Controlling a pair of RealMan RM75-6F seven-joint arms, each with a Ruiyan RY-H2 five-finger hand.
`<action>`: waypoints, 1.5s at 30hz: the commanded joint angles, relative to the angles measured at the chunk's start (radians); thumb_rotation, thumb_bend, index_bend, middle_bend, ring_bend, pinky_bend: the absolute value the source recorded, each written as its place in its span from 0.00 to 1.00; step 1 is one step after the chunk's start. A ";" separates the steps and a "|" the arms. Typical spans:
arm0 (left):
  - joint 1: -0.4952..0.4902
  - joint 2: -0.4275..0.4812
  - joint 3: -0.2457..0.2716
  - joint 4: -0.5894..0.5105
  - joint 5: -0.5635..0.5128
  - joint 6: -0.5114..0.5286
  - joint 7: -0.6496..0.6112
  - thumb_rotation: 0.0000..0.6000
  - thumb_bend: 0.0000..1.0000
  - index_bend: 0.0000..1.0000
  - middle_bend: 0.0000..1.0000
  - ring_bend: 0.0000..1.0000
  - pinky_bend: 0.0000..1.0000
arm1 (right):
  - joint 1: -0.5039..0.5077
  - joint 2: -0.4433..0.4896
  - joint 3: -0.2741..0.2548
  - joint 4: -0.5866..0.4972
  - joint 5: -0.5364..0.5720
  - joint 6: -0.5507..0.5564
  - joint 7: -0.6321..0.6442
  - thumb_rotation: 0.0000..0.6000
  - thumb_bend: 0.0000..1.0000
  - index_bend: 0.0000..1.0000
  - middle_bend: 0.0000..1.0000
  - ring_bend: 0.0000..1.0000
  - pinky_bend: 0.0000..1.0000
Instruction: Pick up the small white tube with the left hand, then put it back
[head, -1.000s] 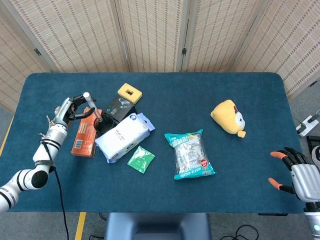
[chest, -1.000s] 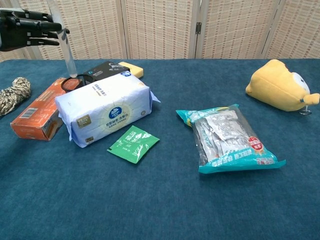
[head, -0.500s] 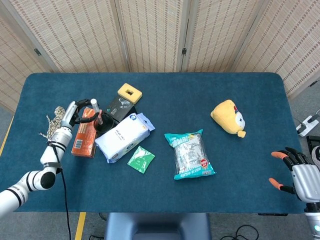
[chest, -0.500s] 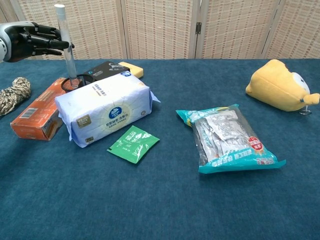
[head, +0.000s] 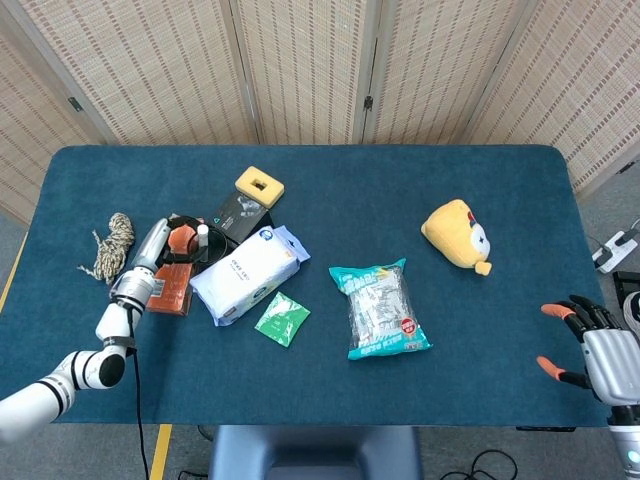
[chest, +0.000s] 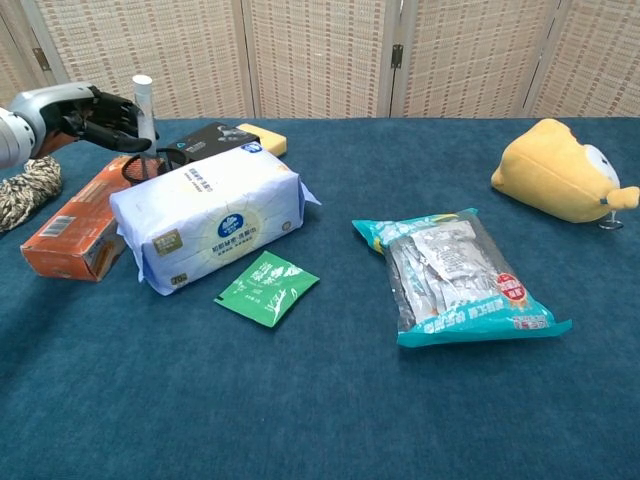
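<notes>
From overhead, the left hand (head: 160, 250) grips the small white tube (head: 202, 238) over the black ring stand (head: 192, 247), between the orange box (head: 170, 283) and the white tissue pack (head: 246, 273). Seen nearly end-on, its cap faces the camera. The right hand (head: 605, 358) rests with fingers spread, empty, at the table's near right corner.

At chest height, the left hand's fingers (chest: 110, 120) wrap the tube (chest: 143, 100) below its cap; its long axis stands upright, cap up, lower end hidden behind the pack (chest: 210, 216). The put-back step looks under way; next likely calls for seating the tube straight, then releasing without tipping it.
</notes>
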 joint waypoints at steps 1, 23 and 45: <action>-0.006 -0.011 0.021 0.016 -0.002 0.017 0.063 1.00 0.47 0.43 0.30 0.16 0.13 | 0.000 0.000 0.000 -0.001 -0.001 0.001 0.000 1.00 0.06 0.28 0.28 0.15 0.20; 0.135 0.153 0.054 -0.096 -0.063 0.275 0.361 1.00 0.40 0.24 0.21 0.11 0.12 | 0.013 -0.002 0.005 0.007 -0.017 -0.001 0.016 1.00 0.06 0.28 0.28 0.15 0.20; 0.521 0.362 0.324 -0.552 0.229 0.764 0.588 1.00 0.40 0.27 0.22 0.12 0.12 | 0.027 -0.013 0.009 -0.021 0.002 -0.025 -0.045 1.00 0.06 0.28 0.26 0.15 0.21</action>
